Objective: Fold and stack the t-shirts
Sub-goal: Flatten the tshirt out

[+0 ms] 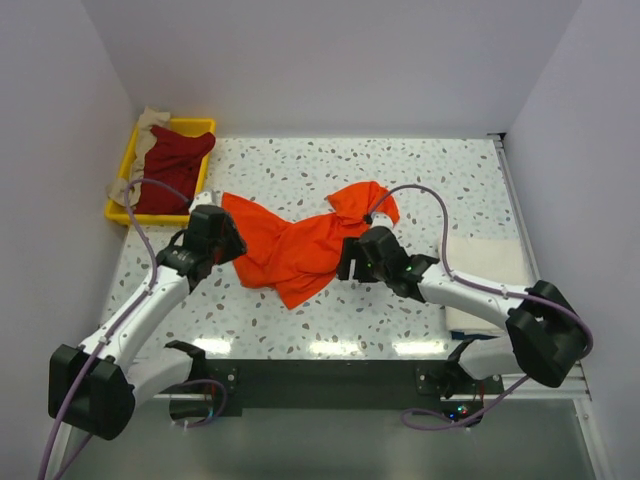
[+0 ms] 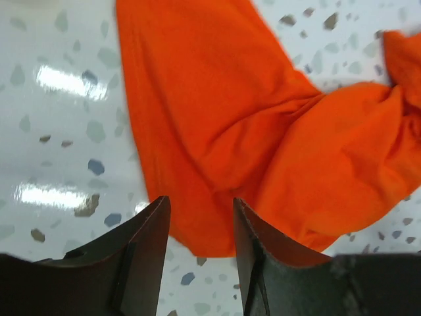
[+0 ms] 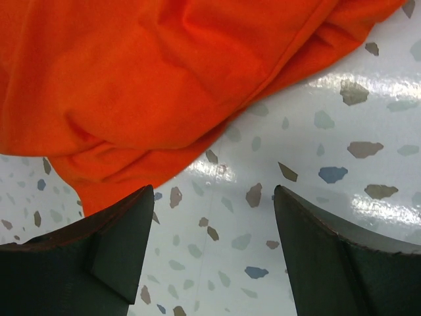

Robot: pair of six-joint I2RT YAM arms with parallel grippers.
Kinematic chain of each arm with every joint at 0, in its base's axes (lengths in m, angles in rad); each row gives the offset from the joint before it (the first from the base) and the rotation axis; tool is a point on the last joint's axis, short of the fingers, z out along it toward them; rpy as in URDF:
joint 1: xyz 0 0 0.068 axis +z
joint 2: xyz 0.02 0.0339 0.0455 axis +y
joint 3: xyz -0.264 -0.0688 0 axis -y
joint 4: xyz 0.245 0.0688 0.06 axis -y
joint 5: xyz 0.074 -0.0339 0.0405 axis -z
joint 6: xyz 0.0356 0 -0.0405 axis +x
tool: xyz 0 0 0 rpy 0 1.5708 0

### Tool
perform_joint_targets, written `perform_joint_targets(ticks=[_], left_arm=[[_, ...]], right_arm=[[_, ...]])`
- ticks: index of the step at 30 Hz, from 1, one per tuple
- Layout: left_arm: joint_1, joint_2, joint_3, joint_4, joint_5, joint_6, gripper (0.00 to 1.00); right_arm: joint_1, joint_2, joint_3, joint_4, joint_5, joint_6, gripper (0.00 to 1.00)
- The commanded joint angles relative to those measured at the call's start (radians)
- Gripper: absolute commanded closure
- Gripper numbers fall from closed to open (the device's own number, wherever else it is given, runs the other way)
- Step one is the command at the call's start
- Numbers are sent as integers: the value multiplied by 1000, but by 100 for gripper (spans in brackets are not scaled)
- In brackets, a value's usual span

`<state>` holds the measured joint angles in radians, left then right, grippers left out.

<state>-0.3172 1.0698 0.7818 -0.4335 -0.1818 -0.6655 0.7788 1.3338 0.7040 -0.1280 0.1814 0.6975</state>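
A bright orange soft cloth t-shirt (image 1: 290, 250) lies crumpled and unfolded at the middle of the white speckled table (image 1: 400, 180), one twisted end reaching far and right. Its neck and sleeves cannot be picked out among the folds.

The left gripper (image 2: 200, 204) hangs over the shirt's left part with its jaws released and nothing clamped between them. The right gripper (image 3: 214, 194) is at the shirt's near right edge, jaws spread wide over bare table, just beside the cloth and not holding it.

At the far left a yellow plastic tray (image 1: 205, 126) holds a dark red shirt (image 1: 170, 170) and a beige cloth (image 1: 150, 125) that spills over its rim; their shapes are hard to read. At the right a cream-white folded cloth (image 1: 490, 265) lies flat, its near part hidden by the right arm.
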Motion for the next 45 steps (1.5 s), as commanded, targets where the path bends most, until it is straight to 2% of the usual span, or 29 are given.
perform_joint_targets(ticks=[1, 5, 9, 17, 24, 31, 38, 43, 45], left_arm=[[-2, -45, -82, -11, -27, -81, 53], [-2, -59, -177, 41, 19, -137, 49], [-2, -36, -202, 75, 61, -146, 43], [-2, -19, -274, 124, 96, -186, 39], [-3, -1, -312, 180, 116, -184, 40], [-2, 38, -325, 216, 108, -177, 41], [-2, 68, -329, 242, 110, -175, 44], [-2, 94, -337, 265, 111, -177, 47], [-2, 105, -331, 280, 119, -177, 53]], right_arm=[[-3, 31, 81, 85, 29, 14, 24], [-70, 44, 117, 77, -2, 8, 25], [-168, 56, 159, 62, -45, -6, 25], [-274, 157, 222, 86, -89, -21, 27], [-293, 298, 370, 70, -105, -65, 36], [-294, 412, 446, 36, -51, -95, 39], [-294, 420, 456, -7, 23, -118, 40], [-294, 442, 488, -22, 9, -141, 40], [-293, 459, 505, -24, -12, -141, 43]])
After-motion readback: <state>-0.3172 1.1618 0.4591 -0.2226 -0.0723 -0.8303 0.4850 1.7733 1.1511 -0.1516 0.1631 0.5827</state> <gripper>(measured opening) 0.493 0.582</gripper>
